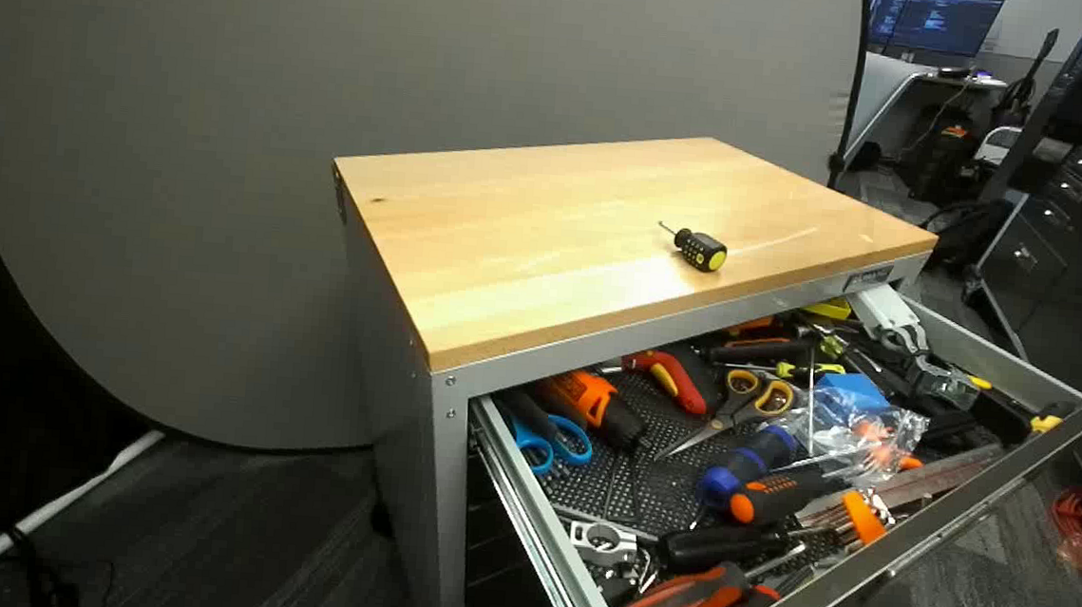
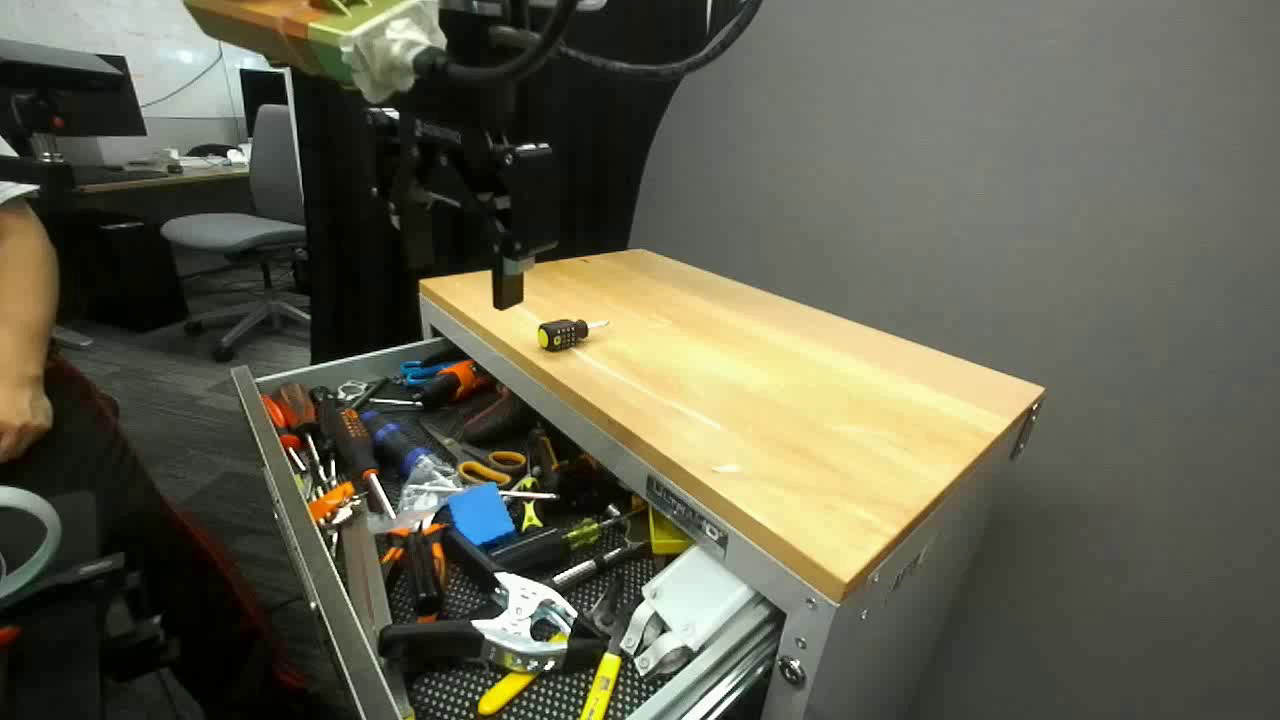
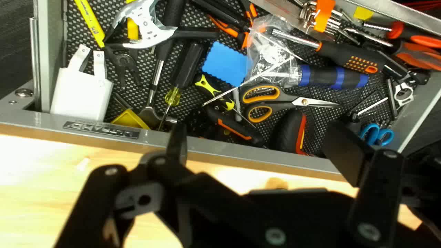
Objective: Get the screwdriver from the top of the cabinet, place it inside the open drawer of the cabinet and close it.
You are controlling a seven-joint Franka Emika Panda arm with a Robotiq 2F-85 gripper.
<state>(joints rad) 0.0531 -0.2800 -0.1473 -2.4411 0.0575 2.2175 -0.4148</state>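
The screwdriver is stubby and black with a yellow end. It lies on the cabinet's wooden top near the drawer-side edge, in both exterior views [image 1: 701,251] [image 2: 563,335]. It is hidden in the wrist view. The cabinet [image 1: 528,217] is grey metal with a light-wood top, also in an exterior view [image 2: 780,390] and the wrist view [image 3: 38,168]. Its top drawer [image 1: 934,540] is pulled open, also seen in an exterior view [image 2: 290,520] and the wrist view [image 3: 51,38]. My gripper [image 3: 262,146] is open and empty; in an exterior view [image 2: 508,280] it hovers above the top near the screwdriver.
The drawer holds many loose tools: scissors [image 3: 262,100], a spring clamp [image 2: 525,610], a blue block [image 3: 225,63], a white bracket [image 3: 82,91] and orange-handled pliers [image 1: 687,604]. A person's arm [image 2: 25,320] is beside the drawer. A grey backdrop [image 1: 229,129] stands behind the cabinet.
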